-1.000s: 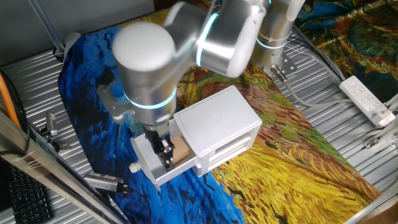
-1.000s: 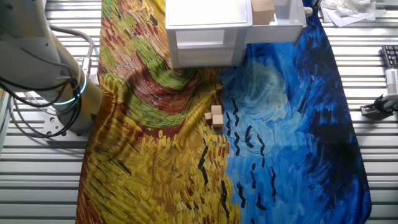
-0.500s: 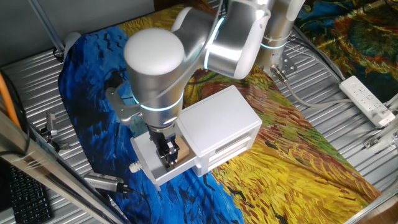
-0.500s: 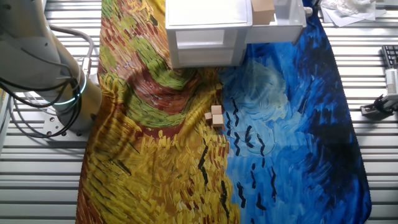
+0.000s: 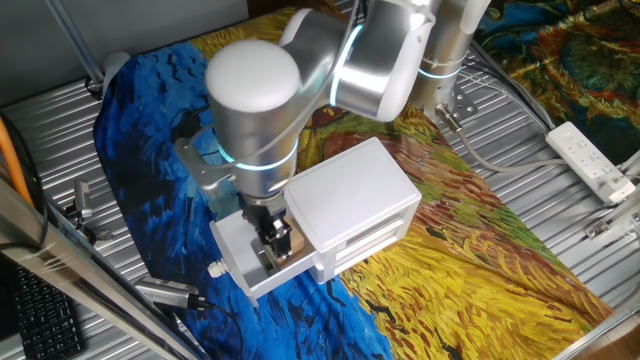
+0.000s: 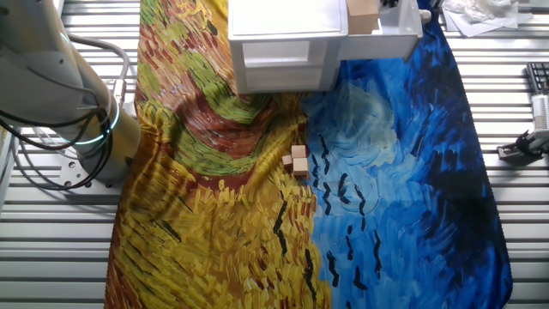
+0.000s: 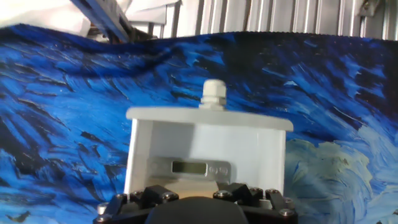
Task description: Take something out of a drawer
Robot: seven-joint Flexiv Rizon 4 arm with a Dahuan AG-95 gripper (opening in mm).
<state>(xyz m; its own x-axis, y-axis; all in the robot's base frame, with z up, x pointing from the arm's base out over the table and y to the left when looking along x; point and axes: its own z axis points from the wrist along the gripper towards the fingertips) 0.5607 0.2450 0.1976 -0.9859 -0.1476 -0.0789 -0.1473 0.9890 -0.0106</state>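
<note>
Your hand (image 5: 271, 240) is down inside the pulled-out drawer (image 5: 240, 262) of the white cabinet (image 5: 350, 205), its fingers right at the wooden block (image 5: 292, 241). The fingers have not closed on the block. The block sits in the drawer against the cabinet front, also seen from the other side (image 6: 362, 15). In the hand view, the drawer's round knob (image 7: 212, 94) faces away, with a flat grey digital device (image 7: 199, 168) inside. Three small wooden cubes (image 6: 296, 160) lie on the painted cloth (image 6: 377, 197) covering the surface.
</note>
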